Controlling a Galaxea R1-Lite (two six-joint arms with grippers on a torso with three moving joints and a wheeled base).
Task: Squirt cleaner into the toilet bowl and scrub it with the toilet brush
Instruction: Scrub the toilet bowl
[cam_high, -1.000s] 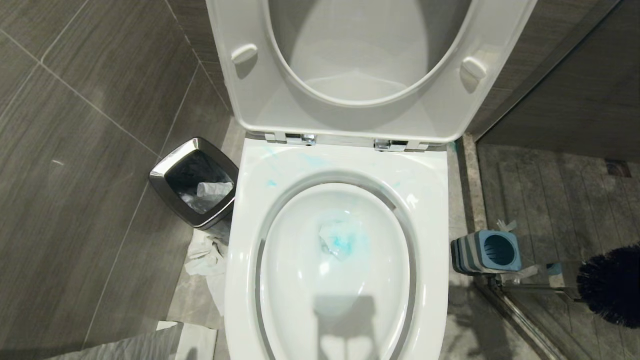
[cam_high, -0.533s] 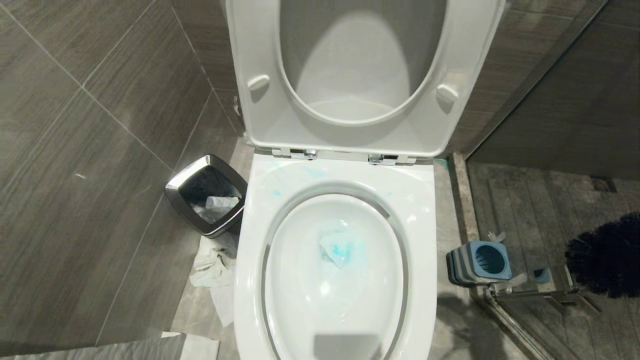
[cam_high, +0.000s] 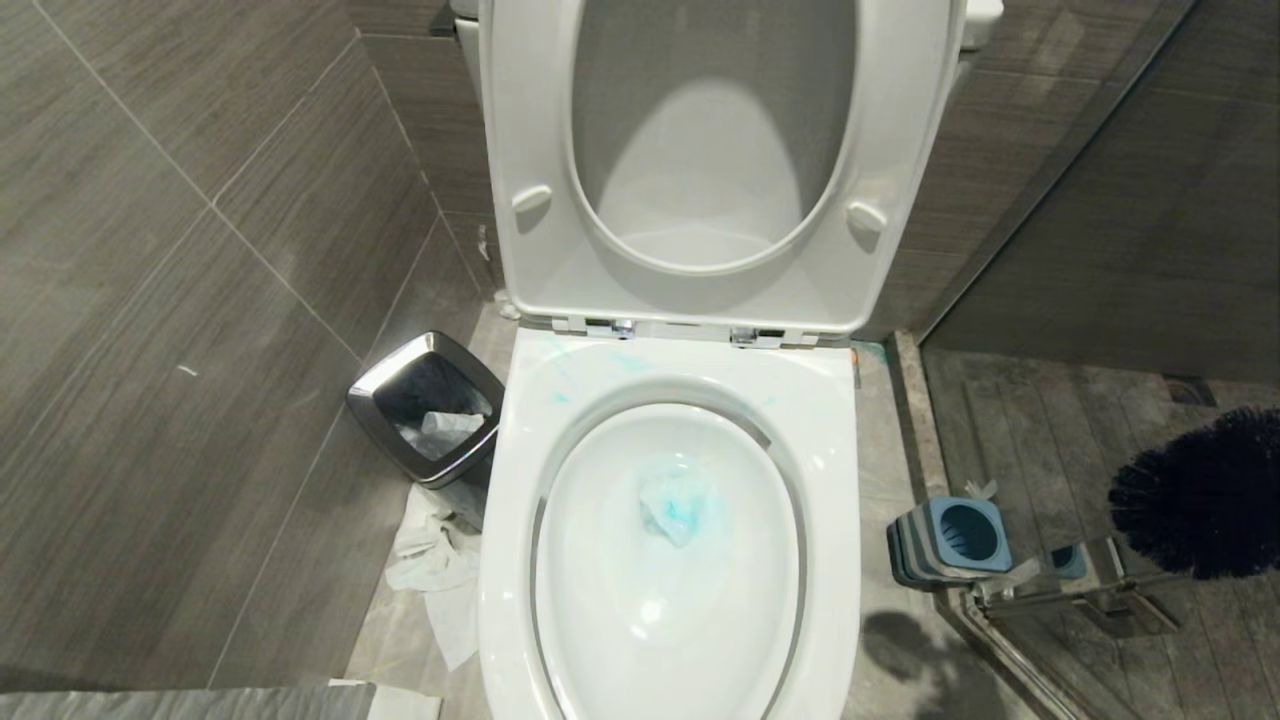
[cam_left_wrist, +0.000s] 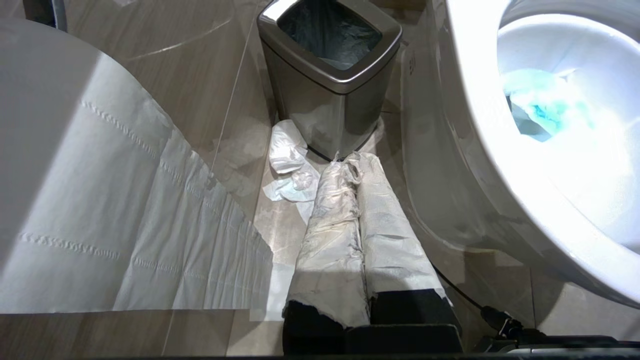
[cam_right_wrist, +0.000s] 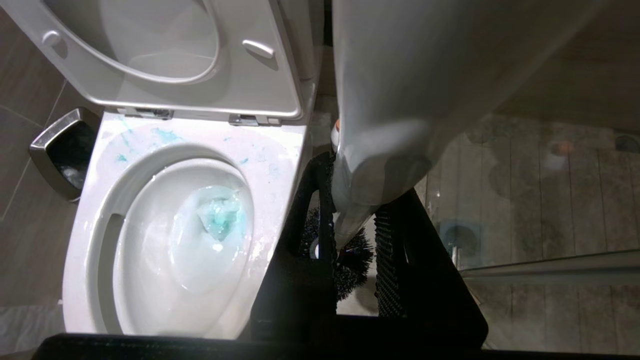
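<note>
The toilet bowl (cam_high: 830, 420) stands open in the middle, seat and lid raised. Turquoise cleaner (cam_high: 555, 397) streaks the back of its rim and tints a wad of paper (cam_high: 678, 505) in the basin. The toilet brush shows as a dark bristle head (cam_high: 1200, 495) hanging at the far right, above and right of its blue-and-grey striped holder (cam_high: 950, 540). My right gripper (cam_right_wrist: 356, 210) is shut on the brush's white handle (cam_right_wrist: 390, 125), with the bristles (cam_right_wrist: 350, 270) beyond the fingers. Low beside the bowl's left side, my left gripper (cam_left_wrist: 347, 165) is shut, its fingers wrapped in white paper.
A square steel bin (cam_high: 428, 405) with a black liner stands left of the bowl, crumpled tissue (cam_high: 430, 560) on the floor before it. A glass shower door with a steel bar (cam_high: 1060, 595) runs right of the holder. Grey tiled walls close in the left and back.
The head camera has drawn back, so the whole scene sits smaller and lower. The brush head has risen and shifted left relative to its holder. The left arm is still.
</note>
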